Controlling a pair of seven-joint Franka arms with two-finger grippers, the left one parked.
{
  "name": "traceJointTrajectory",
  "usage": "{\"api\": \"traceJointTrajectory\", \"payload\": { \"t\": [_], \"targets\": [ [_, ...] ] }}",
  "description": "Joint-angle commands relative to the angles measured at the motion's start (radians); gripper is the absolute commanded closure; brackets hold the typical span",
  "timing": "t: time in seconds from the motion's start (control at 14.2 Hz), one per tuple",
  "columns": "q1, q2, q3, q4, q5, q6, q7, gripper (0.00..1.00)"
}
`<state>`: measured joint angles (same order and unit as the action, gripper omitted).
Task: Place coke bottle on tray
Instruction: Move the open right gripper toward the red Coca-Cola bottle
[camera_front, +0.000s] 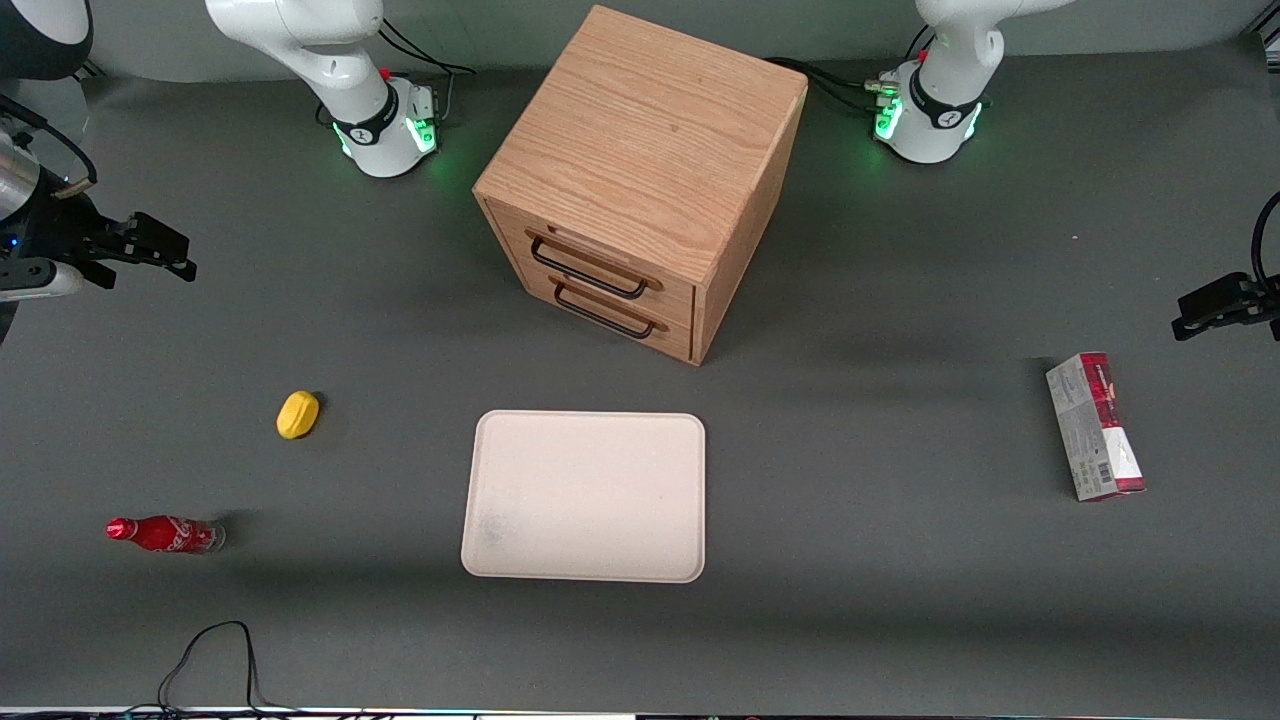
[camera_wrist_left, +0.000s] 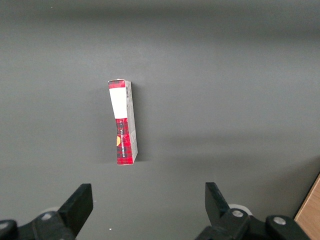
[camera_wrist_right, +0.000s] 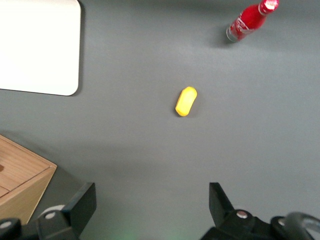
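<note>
The coke bottle (camera_front: 165, 534) is small, slim and red with a red cap and a clear base. It lies on its side on the table at the working arm's end, near the front camera. It also shows in the right wrist view (camera_wrist_right: 251, 20). The cream tray (camera_front: 586, 495) lies flat in front of the wooden drawer cabinet, empty; one corner of it shows in the right wrist view (camera_wrist_right: 37, 47). My gripper (camera_front: 150, 252) hangs high at the working arm's end, farther from the front camera than the bottle. It (camera_wrist_right: 151, 206) is open and empty.
A yellow oval object (camera_front: 297, 414) lies between the gripper and the bottle; it also shows in the right wrist view (camera_wrist_right: 186, 101). The wooden drawer cabinet (camera_front: 640, 180) stands mid-table. A red-and-grey carton (camera_front: 1095, 426) lies toward the parked arm's end. A black cable (camera_front: 215, 660) loops at the front edge.
</note>
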<state>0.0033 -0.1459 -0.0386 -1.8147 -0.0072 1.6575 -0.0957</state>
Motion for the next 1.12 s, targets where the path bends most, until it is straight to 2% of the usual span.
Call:
{"api": "traceJointTrajectory", "payload": {
  "t": [0.0,1.05],
  "targets": [
    [0.034,0.023,-0.043,0.041,0.016,-0.045,0.030,0.00],
    [0.034,0.046,-0.043,0.092,0.004,-0.105,0.031,0.00]
  ]
}}
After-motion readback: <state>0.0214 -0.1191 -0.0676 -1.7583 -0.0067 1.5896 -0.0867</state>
